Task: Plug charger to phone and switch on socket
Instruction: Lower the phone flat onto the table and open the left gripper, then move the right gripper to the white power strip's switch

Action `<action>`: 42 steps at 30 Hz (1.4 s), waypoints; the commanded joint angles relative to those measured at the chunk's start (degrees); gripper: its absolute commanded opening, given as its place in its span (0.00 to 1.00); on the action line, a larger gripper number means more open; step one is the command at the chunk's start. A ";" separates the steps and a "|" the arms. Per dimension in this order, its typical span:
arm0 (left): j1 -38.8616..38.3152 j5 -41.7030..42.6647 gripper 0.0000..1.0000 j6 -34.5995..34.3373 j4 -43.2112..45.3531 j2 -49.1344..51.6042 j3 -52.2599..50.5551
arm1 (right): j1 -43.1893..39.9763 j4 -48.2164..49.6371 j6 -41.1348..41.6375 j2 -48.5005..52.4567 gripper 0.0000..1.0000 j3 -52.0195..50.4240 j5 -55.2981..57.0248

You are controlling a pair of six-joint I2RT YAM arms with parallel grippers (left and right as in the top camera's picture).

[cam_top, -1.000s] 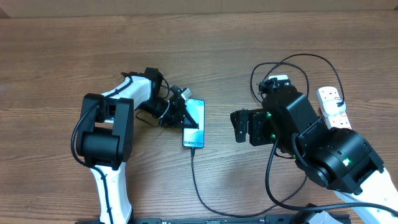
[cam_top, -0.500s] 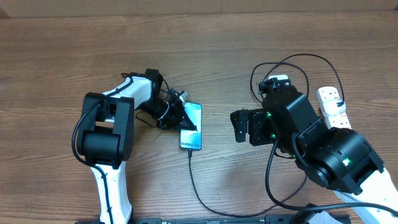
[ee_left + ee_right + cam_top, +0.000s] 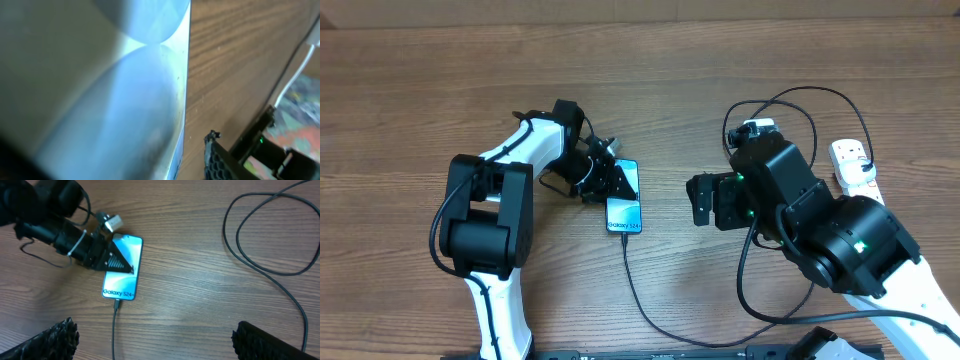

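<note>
Black cable [image 3: 113, 330] sits in the phone [image 3: 120, 284] my left claw [image 3: 612, 183] likely steadies, gap unreadable, while my right claw [image 3: 705, 202] waits wide open.

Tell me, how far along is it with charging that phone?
Done, it seems: the charger is plugged into the phone at its Galaxy S24 end. In hand: the left claw is over the phone's other end; whether it grips, I cannot tell. Left: switching on the socket, far off to the right; the open right claw hangs mid-table, apart from it.
</note>
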 commanded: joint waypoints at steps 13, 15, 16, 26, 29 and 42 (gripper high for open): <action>-1.14 -26.12 0.51 -4.33 3.37 4.24 -1.60 | -0.37 0.66 0.26 0.46 1.00 0.59 1.01; -1.20 -26.16 0.52 -4.35 3.37 4.24 -1.60 | -0.35 1.18 0.98 0.46 1.00 0.55 0.90; -1.22 -26.16 0.54 -4.37 3.37 4.24 -1.60 | -0.35 1.88 2.69 0.46 1.00 0.55 0.76; -1.20 -31.74 0.59 -6.93 4.31 4.22 -1.60 | -0.35 13.20 22.40 0.55 1.00 0.44 -3.41; -1.01 -34.60 0.61 -7.23 3.82 4.15 -0.44 | -0.35 20.52 27.39 0.76 1.00 0.44 -4.15; 0.20 -41.86 0.99 -8.68 -6.16 -26.82 19.85 | -0.48 -13.44 41.03 15.32 0.08 0.33 13.38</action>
